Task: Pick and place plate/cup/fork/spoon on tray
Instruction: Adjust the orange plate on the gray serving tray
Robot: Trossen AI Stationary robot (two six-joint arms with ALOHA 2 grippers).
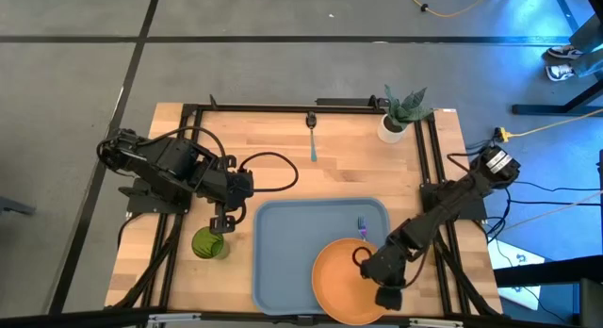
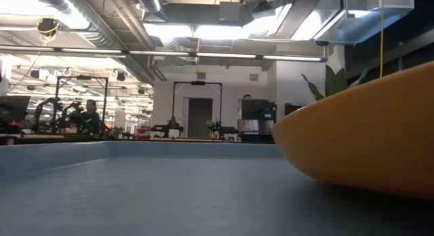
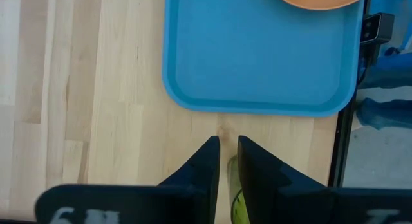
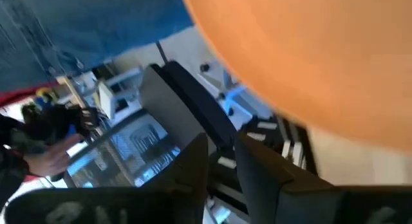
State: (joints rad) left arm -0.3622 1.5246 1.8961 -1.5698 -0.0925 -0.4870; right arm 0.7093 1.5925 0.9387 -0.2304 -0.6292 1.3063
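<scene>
While the left end effector [image 1: 219,224] stands over the green cup [image 1: 209,243] on the wooden counter [image 1: 283,149], just beside the left rim of the tray [image 1: 283,262], its fingers [image 3: 206,169] are drawn close together with nothing between them in the left wrist view. The right end effector [image 1: 389,297] is at the right edge of the orange plate [image 1: 349,281], which lies on the tray's near right part; its fingers [image 4: 257,166] are nearly closed, and whether they pinch the plate's rim cannot be told. The fork [image 1: 362,230] lies on the tray just beyond the plate. The spoon [image 1: 312,135] lies on the counter's far side, well apart from the tray, near a potted plant [image 1: 400,111].
</scene>
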